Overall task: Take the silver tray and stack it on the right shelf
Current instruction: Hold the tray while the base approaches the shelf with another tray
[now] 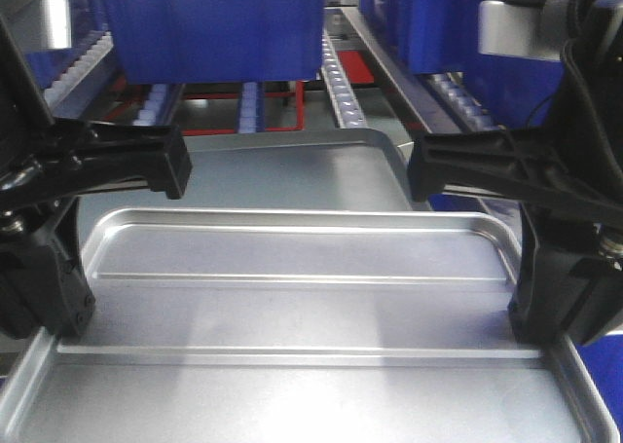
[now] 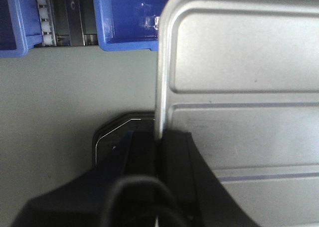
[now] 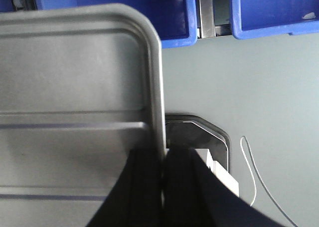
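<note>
The left end effector (image 2: 160, 152) clamps the silver tray (image 1: 292, 302) at 9 o'clock, the right end effector (image 3: 164, 159) at 3 o'clock.

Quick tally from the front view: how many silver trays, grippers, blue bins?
Silver trays: 2, the ridged silver tray being held and a smooth silver tray behind it.
Grippers: 2, left gripper and right gripper.
Blue bins: 2 clear, centre blue bin, right blue bin.
Total: 6.

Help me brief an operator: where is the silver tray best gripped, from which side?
Pinch the silver tray by the thin raised rim at each short end, left gripper from its left, right gripper from its right; it is too wide to span.
</note>
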You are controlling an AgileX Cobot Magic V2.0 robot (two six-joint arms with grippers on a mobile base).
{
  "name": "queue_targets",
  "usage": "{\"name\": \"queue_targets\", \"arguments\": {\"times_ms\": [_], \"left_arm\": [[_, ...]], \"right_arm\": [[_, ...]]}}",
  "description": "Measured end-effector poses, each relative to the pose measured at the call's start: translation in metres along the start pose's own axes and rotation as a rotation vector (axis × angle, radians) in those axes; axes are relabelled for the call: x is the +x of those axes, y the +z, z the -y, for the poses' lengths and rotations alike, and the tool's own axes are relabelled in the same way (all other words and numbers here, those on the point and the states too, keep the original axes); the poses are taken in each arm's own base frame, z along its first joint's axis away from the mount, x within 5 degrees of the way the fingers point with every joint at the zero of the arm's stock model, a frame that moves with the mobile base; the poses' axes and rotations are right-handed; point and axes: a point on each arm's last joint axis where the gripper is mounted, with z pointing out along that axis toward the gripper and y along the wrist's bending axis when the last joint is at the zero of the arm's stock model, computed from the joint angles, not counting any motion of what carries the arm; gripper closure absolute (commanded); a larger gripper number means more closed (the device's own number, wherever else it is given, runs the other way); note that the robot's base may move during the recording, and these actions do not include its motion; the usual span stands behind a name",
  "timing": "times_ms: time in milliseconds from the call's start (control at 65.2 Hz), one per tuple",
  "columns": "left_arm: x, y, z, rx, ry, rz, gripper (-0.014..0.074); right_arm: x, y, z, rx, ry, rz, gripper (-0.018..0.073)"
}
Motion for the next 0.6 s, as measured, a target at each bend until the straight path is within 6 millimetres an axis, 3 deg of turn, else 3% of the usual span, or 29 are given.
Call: {"name": "queue_targets", "arguments": {"times_ms": [599], "left_arm": [[0.0000,0.0000,0.0000,0.000,0.000,0.000,0.0697]], "right_arm": [[0.0000,0.0000,0.0000,0.000,0.000,0.000,0.0501]]}}
